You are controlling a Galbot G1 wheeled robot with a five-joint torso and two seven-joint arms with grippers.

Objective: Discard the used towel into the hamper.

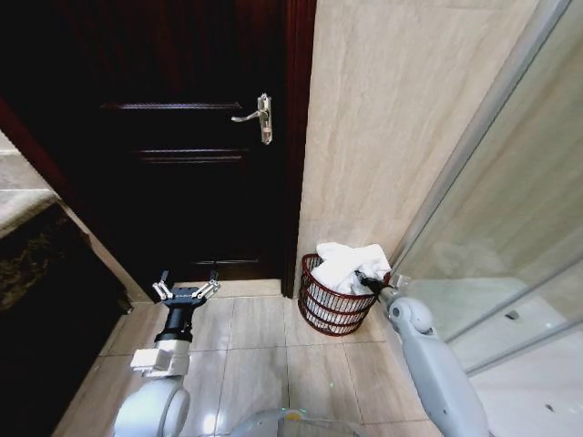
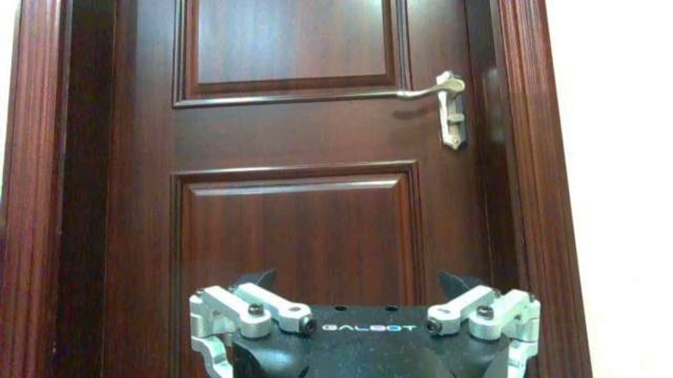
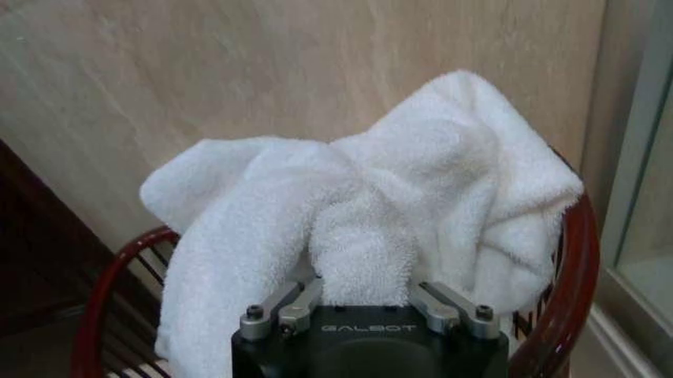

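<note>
The used towel (image 1: pixel 344 263), white and crumpled, lies piled in the top of the hamper (image 1: pixel 326 309), a dark reddish-brown slatted basket on the floor at the foot of the beige wall. My right gripper (image 1: pixel 372 279) is at the hamper's right rim. In the right wrist view a fold of the towel (image 3: pixel 363 197) is pinched between the fingers of the right gripper (image 3: pixel 363 293), with the hamper's rim (image 3: pixel 573 268) curving around below. My left gripper (image 1: pixel 187 291) hovers open over the floor tiles to the left, facing the door, with nothing in it (image 2: pixel 360 282).
A dark wooden door (image 1: pixel 182 137) with a silver lever handle (image 1: pixel 259 116) is shut straight ahead. A glass shower partition (image 1: pixel 492 228) stands right of the hamper. A dark cabinet with a stone counter (image 1: pixel 27 237) is on the left. Tiled floor (image 1: pixel 264 346) lies between.
</note>
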